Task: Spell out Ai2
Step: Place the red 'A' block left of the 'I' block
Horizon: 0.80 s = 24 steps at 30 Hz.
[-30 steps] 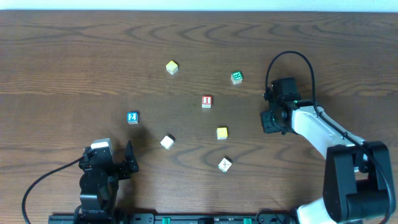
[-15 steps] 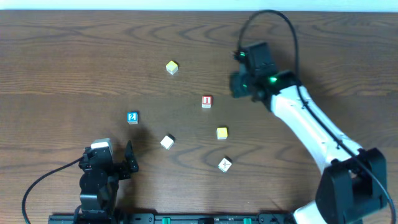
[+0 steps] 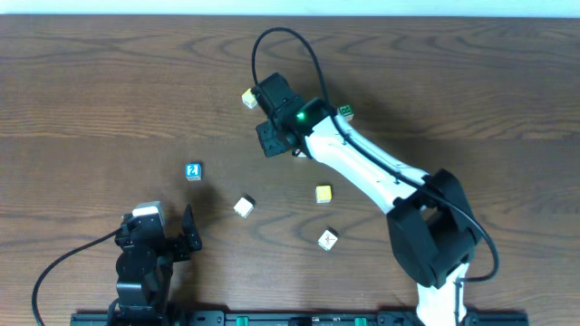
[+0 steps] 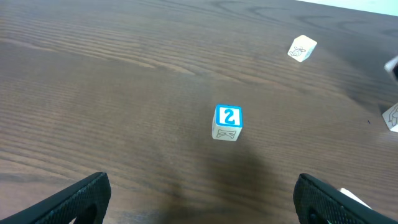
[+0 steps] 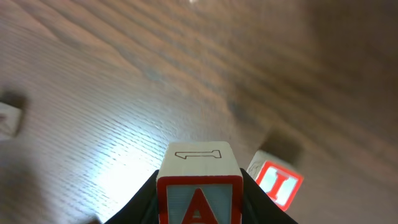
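Observation:
My right gripper (image 3: 271, 138) is shut on a block with a red letter A (image 5: 199, 194) and holds it above the table, just left of the red I block (image 5: 275, 183). In the overhead view the I block is mostly hidden under the right arm. The blue 2 block (image 3: 192, 171) lies at the left, and it also shows in the left wrist view (image 4: 228, 122). My left gripper (image 3: 186, 237) is open and empty near the front left edge, with the 2 block ahead of its fingers (image 4: 199, 202).
Loose blocks lie around: a yellow one (image 3: 249, 98) behind the right gripper, a green one (image 3: 345, 112), a yellow one (image 3: 323, 194), a white one (image 3: 243, 207) and another white one (image 3: 328, 239). The right arm stretches diagonally across the table's middle.
My right arm has swung from the right side across to the table's middle-left, passing the green block. It now stands beside the I block. The left arm has not moved.

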Each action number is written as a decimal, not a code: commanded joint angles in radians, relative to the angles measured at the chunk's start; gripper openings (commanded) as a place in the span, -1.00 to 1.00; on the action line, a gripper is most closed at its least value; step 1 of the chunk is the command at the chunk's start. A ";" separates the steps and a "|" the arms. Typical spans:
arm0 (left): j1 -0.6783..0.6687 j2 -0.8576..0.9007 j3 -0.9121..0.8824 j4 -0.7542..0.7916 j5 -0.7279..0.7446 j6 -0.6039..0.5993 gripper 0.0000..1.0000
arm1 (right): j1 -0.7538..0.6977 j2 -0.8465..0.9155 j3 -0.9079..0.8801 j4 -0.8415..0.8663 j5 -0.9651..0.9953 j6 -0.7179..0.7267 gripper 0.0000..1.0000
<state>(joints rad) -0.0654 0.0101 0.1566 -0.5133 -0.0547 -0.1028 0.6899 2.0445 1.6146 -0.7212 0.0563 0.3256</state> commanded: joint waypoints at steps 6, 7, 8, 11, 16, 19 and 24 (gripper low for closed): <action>0.006 -0.006 -0.016 0.001 0.001 0.014 0.90 | 0.003 0.040 0.026 -0.023 0.052 0.153 -0.50; 0.006 -0.006 -0.016 0.001 0.001 0.014 0.91 | 0.005 0.048 0.026 -0.023 0.052 0.154 -0.50; 0.006 -0.006 -0.016 0.001 0.001 0.013 0.90 | 0.008 0.055 0.026 -0.023 0.052 0.154 -0.50; 0.006 -0.006 -0.016 0.001 0.001 0.013 0.90 | 0.008 0.085 0.026 -0.032 0.051 0.178 -0.50; 0.006 -0.006 -0.016 0.001 0.001 0.013 0.91 | 0.008 0.101 0.026 -0.037 0.068 0.238 -0.55; 0.006 -0.006 -0.016 0.001 0.001 0.014 0.91 | 0.011 0.101 0.026 -0.028 0.079 0.266 -0.50; 0.006 -0.006 -0.016 0.001 0.001 0.013 0.91 | 0.025 0.101 0.026 -0.018 0.105 0.292 -0.53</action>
<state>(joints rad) -0.0654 0.0101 0.1566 -0.5133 -0.0547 -0.1032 0.6922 2.1468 1.6222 -0.7441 0.1287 0.5781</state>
